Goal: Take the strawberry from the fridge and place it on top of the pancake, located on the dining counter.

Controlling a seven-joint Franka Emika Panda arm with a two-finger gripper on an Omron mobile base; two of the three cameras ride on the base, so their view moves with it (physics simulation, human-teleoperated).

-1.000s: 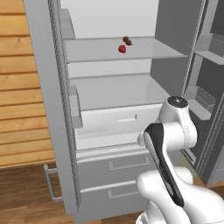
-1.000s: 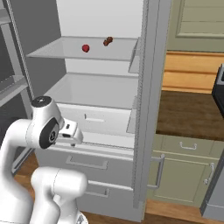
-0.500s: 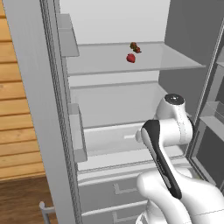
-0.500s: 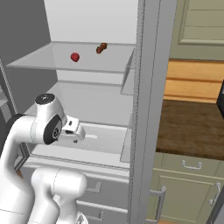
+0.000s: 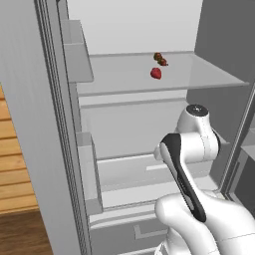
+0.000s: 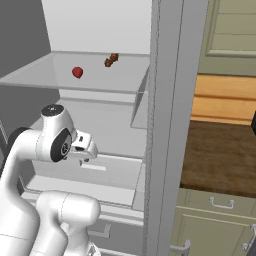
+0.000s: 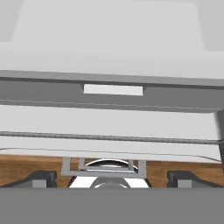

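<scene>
The strawberry (image 5: 156, 73) (image 6: 77, 72) is a small red berry lying on the upper white shelf of the open fridge (image 5: 124, 82) (image 6: 165, 125). My arm is folded in front of the fridge, well below that shelf. In the hand view my gripper (image 7: 113, 178) is open, its two dark fingertips (image 7: 41, 178) wide apart with nothing between them. It faces a grey fridge drawer front (image 7: 43, 94) with a pale handle slot. The pancake and the dining counter are out of view.
A small dark-brown food item (image 5: 160, 59) (image 6: 111, 60) lies just behind the strawberry on the same shelf. The open fridge door (image 5: 35, 149) stands close on the left. A wood-topped counter with green-grey cabinets (image 6: 220, 160) sits right of the fridge.
The whole picture has shifted: the base has driven closer to the fridge, so the shelf and strawberry look larger and nearer. The arm keeps its folded pose and the gripper stays open.
</scene>
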